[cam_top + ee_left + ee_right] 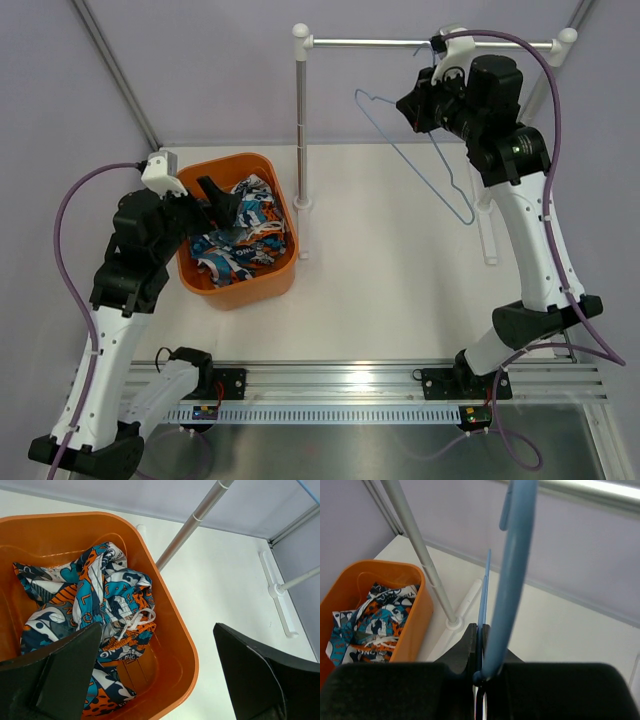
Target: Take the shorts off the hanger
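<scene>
No word, brand or number can be read with certainty. The shorts, crumpled in the orange basket at the left of the worktop, carry a busy print with bold block shapes that look like lettering. In the left wrist view an orange patch near the middle of the cloth may show something like "AL", but folds break it up and no whole word comes out. On the aluminium rail at the near edge, a small dark tag with coloured specks sits by the left arm's base and a second tag by the right arm's base, both too small to read.
</scene>
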`<state>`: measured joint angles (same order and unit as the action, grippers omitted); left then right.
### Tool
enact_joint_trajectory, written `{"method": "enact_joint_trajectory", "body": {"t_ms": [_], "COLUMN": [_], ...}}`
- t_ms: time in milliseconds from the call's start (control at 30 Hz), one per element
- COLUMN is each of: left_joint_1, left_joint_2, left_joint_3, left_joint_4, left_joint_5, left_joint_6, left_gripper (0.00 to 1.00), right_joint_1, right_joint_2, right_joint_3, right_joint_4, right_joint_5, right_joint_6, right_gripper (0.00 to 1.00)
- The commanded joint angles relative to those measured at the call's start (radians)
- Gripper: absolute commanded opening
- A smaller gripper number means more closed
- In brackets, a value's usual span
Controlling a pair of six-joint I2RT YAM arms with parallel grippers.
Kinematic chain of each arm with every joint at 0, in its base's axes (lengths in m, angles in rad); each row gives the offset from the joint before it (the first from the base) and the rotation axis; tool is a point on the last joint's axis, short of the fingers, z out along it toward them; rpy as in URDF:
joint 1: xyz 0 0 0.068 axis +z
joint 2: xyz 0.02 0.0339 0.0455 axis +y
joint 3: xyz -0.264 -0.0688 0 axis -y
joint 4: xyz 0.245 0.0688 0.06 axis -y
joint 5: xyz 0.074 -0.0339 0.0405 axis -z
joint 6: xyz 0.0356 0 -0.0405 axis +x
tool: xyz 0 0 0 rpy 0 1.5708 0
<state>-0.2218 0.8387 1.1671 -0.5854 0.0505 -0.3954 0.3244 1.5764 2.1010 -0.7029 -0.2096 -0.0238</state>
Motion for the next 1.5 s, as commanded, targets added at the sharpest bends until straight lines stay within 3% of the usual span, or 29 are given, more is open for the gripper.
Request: {"method": "enact_joint_trajectory", "body": {"t_ms": [0, 267, 733, 1033, 1467], "left_joint_1": [0.001, 0.001, 0.001, 0.001, 0.001], "left_joint_2": [-0.033, -0.087, -0.151, -0.147, -0.155], "left_joint_3": [-0.039, -0.121, -0.211, -0.222, -0.236], "left_joint_4": [0.027, 0.073, 0.110, 0.110, 0.108], "left_joint_5": [0.055, 0.026, 0.000, 0.005, 0.012], "left_joint_6": [0.052, 0.081, 0.101, 0.102, 0.099], "left_gripper": [0.99, 0.99, 0.99, 0.99, 0.99], "right_joint_1": [-0.002, -0.004, -0.002, -0.002, 0.019], "right_joint_2": [0.072, 0.227, 0.307, 0.381, 0.399], "right_joint_3": [0.123, 0.278, 0.300, 0.383, 0.344], "right_joint_4": [0.017, 0.029, 0.180, 0.172, 0.194], "right_joint_5": [0.001, 0.059, 0.102, 0.087, 0.079], "right_joint_6": [-0.028, -0.041, 0.007, 0.051, 0.078], "right_gripper": [0.00, 0.00, 0.00, 0.00, 0.00]}}
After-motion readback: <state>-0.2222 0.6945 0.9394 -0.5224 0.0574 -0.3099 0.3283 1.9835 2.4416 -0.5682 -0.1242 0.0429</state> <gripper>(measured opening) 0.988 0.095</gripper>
